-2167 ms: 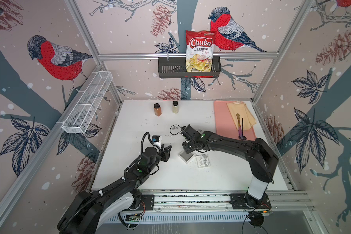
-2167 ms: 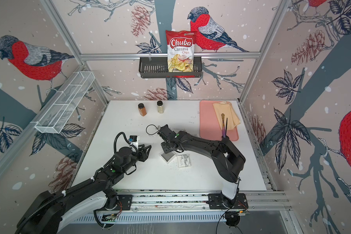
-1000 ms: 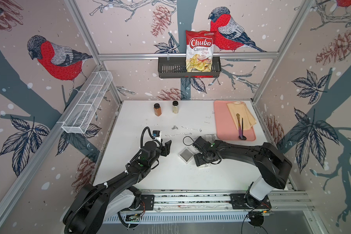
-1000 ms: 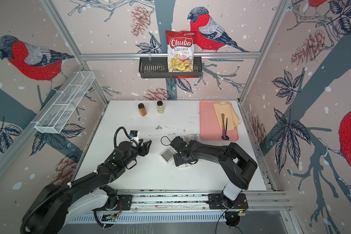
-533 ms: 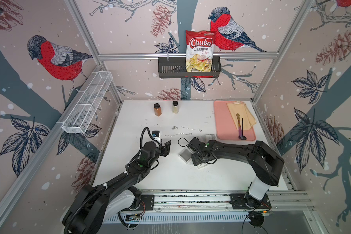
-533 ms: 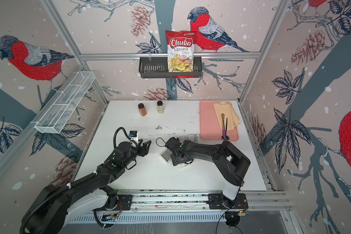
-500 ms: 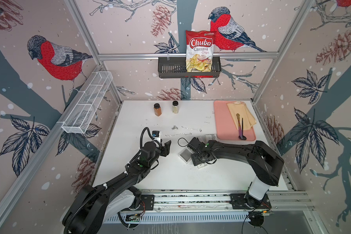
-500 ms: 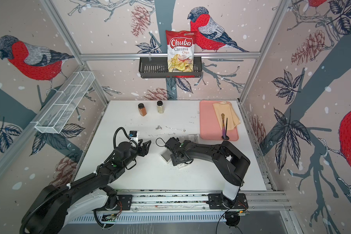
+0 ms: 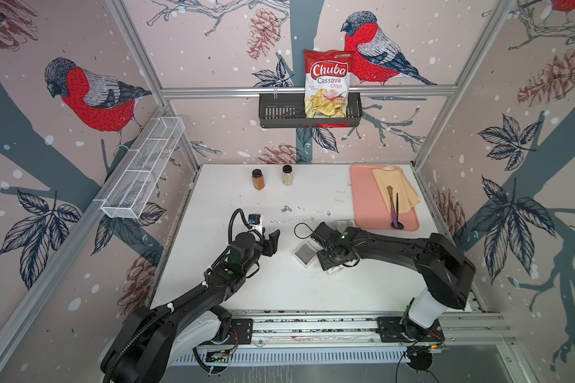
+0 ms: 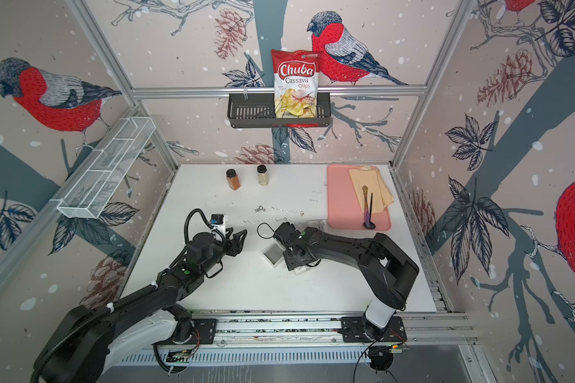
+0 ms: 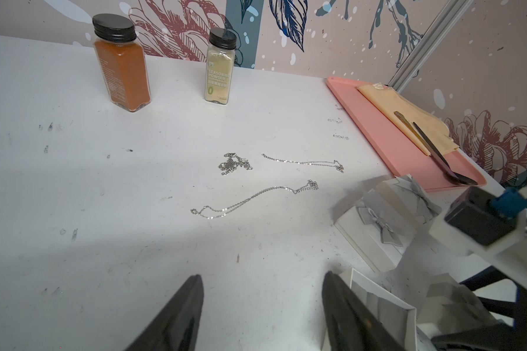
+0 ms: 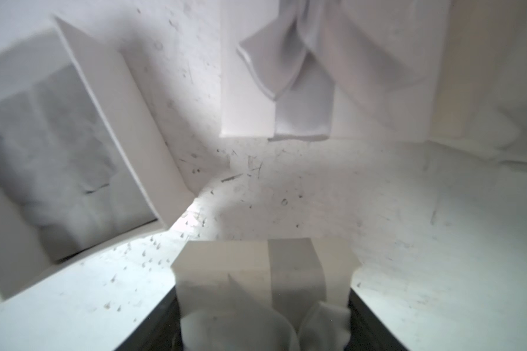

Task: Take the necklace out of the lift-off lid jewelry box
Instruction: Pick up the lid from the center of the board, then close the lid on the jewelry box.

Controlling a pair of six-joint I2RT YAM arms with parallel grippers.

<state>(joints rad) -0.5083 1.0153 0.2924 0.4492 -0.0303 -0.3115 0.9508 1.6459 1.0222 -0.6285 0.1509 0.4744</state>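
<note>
Lower centre: the right gripper (image 9: 332,263) has come back and widened its jaws around a still-lidded jewelry box (image 12: 256,261), whether pinching yet I cannot tell; lid-lifting looks next, necklace presumably hidden inside. The left gripper (image 11: 262,278) waits, jaws apart. Farther up, three chains (image 11: 235,164) lie loose.

Bright, even overhead light fills both top views, with soft shadows on your desk (image 9: 279,291). Your right wrist view is washed out and blurred; your left gripper (image 11: 260,276) looks soft-focused.
</note>
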